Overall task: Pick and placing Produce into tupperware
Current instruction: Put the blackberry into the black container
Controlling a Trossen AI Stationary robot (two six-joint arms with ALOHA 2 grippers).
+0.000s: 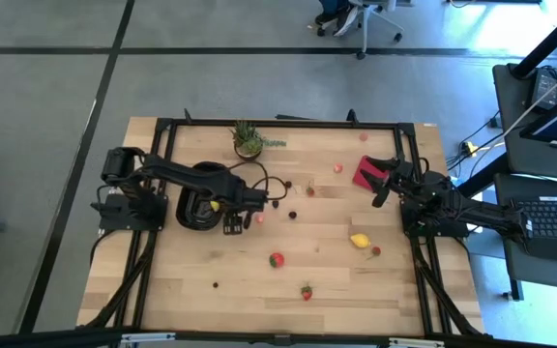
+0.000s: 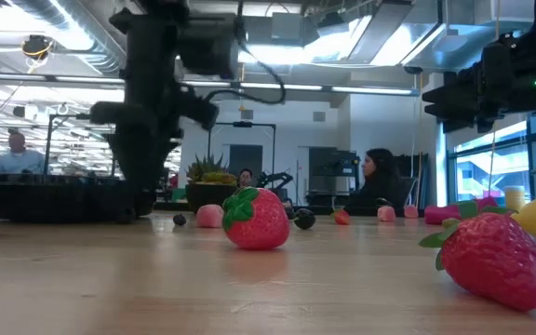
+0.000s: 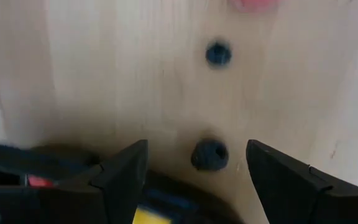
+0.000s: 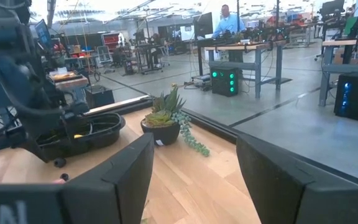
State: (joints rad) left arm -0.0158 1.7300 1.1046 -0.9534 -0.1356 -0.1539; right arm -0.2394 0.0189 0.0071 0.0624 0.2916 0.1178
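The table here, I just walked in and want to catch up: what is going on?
A two-armed robot is sorting toy produce into a black tupperware. The left pincer hangs open at the container's edge, over a dark berry on the wood, holding nothing. A yellow piece already lies in the container. The right pincer waits open near the red square. Strawberries and a lemon lie loose.

Black oval tupperware at table's left, toy produce scattered right

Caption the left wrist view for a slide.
Open left end effector above the wooden table, a dark berry between its fingers.
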